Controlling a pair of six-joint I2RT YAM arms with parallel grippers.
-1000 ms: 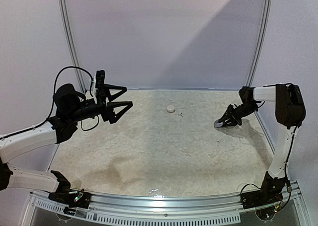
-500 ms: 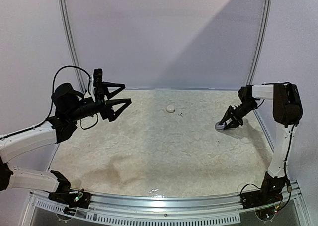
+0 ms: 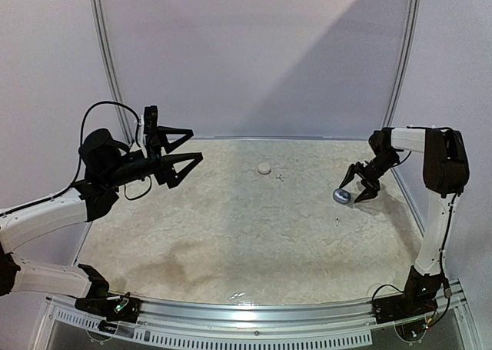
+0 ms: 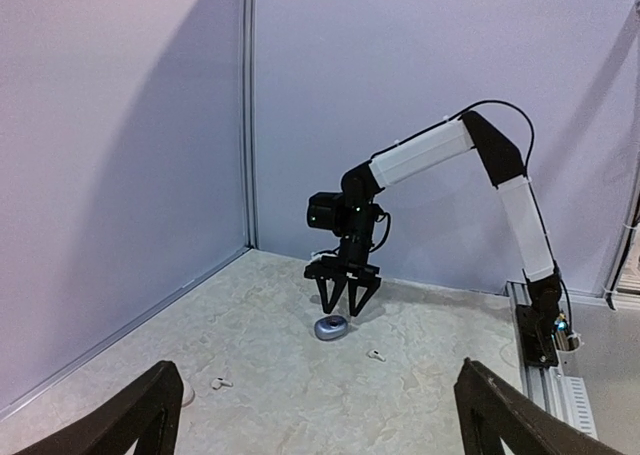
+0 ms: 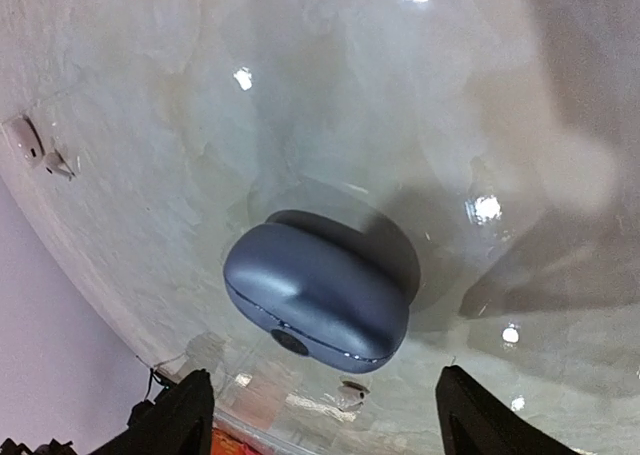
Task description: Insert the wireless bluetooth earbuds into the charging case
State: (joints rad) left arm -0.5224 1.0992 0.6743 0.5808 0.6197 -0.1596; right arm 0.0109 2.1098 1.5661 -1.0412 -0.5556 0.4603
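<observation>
**Case set down shut, buds loose on the table**

The left gripper (image 3: 197,145) hangs above the left side of the table (image 3: 231,242), its jaws spread as wide as they go and nothing between them. It is well apart from every object, which reads as waiting out of the way while the other arm works, or as readiness to come in and help.

Toward the back, near the middle, lies a small round case (image 3: 264,168), white, with one of the earbuds (image 3: 280,178) just beside it to the right. A second bud (image 3: 337,224) lies farther right and nearer the arms. Neither is touched by anything.

Right of these, the oval case (image 5: 318,293) rests flat on the table, blue-grey, its lid shut. The right gripper (image 4: 340,310) points down just above it with its jaws parted well wider than the case; no finger presses on the shell, so it holds nothing.

With the case lying within both arms' reach and the buds outside it, the task looks barely begun: the lid probably has to be opened before a bud can go in.
</observation>
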